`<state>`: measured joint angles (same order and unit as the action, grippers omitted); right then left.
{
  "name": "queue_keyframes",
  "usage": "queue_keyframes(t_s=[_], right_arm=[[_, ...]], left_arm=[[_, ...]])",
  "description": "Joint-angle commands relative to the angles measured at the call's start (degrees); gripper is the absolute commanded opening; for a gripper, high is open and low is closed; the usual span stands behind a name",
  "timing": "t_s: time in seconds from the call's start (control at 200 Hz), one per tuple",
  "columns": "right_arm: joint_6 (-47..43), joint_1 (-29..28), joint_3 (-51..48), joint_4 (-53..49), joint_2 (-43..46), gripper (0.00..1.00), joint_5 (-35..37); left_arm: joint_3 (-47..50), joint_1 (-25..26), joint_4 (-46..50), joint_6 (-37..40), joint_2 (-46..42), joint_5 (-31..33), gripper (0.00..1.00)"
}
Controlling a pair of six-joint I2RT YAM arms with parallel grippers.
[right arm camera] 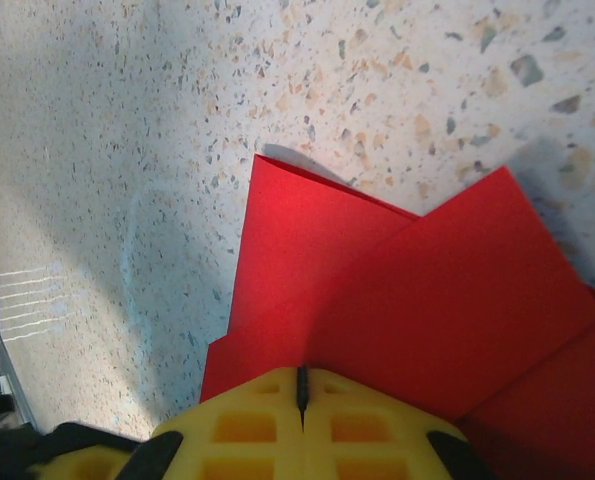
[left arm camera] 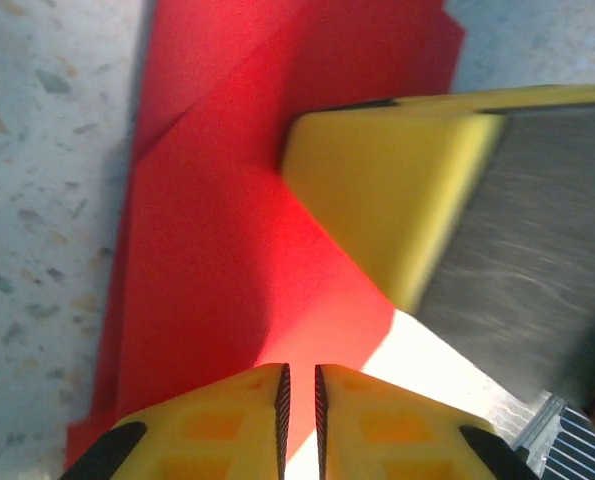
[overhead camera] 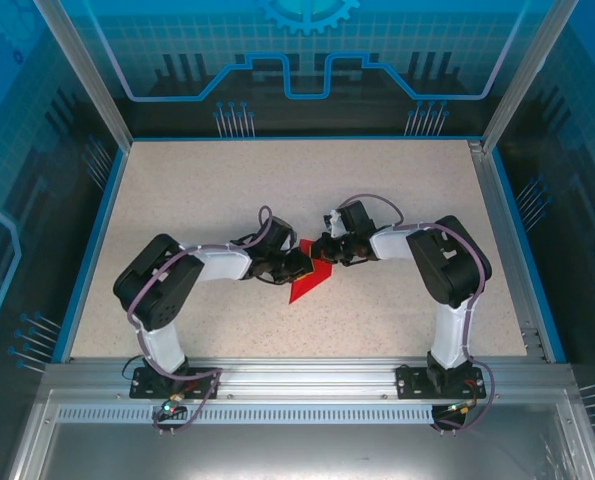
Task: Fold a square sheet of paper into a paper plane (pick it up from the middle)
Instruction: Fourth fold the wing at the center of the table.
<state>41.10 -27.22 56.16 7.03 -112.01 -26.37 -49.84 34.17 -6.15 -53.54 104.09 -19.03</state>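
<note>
**Item 1: paper** point(overhead camera: 310, 284). Bright red, folded into overlapping layers. It lies flat on the tabletop point(overhead camera: 207, 200), just below the centre of the top view, with one pointed corner aimed at the lower left. In the right wrist view the paper point(right arm camera: 427, 290) spreads across the lower right with two peaks toward the top of the frame. In the left wrist view the paper point(left arm camera: 217, 260) runs down the centre-left, with a diagonal fold edge at upper left.

**Item 2: left end effector** point(overhead camera: 295, 266). Yellow fingers with black pads, seen at the bottom edge of the left wrist view point(left arm camera: 299, 390). The pads stand a narrow slit apart above the paper. Whether a layer sits in the slit cannot be told.

**Item 3: right end effector** point(overhead camera: 324, 250). The pads are closed together point(right arm camera: 302, 385) over the paper. Whether a layer is pinched cannot be told. In the left wrist view one of its yellow fingers point(left arm camera: 387, 180) sets its tip on the paper, right of centre.

**Item 4: obstruction.** Both end effectors meet over the paper's upper end in the top view and cover it.

**Item 5: surroundings.**
- The tabletop is speckled beige with a blue border point(overhead camera: 95, 240).
- A metal rail point(overhead camera: 307, 385) at the lower edge carries both arm bases.
- Blue panels point(overhead camera: 307, 40) with gear and circuit graphics stand behind and at the sides.
</note>
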Motion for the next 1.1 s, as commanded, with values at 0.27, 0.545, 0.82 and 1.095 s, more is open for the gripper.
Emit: queue_keyframes(t_s=[0.27, 0.545, 0.82, 1.095], right_arm=[[0.11, -0.01, -2.9, -3.81, -4.17, 0.04, 4.48], [0.12, 0.06, -2.47, -4.21, -4.51, 0.04, 4.44], [0.03, -0.11, -1.77, -4.79, -4.68, 0.04, 4.63], [0.12, -0.2, -1.23, -5.14, -5.38, 0.04, 4.75]], left_arm=[[8.24, -0.25, 6.08, 1.19, -0.42, 2.76, 0.16], [11.45, -0.2, 7.2, 3.98, -5.28, 2.57, 0.16], [7.01, -0.2, 6.28, 2.81, -11.43, 4.86, 0.21], [5.07, 0.02, 2.45, 0.88, -11.12, -1.1, 0.23]])
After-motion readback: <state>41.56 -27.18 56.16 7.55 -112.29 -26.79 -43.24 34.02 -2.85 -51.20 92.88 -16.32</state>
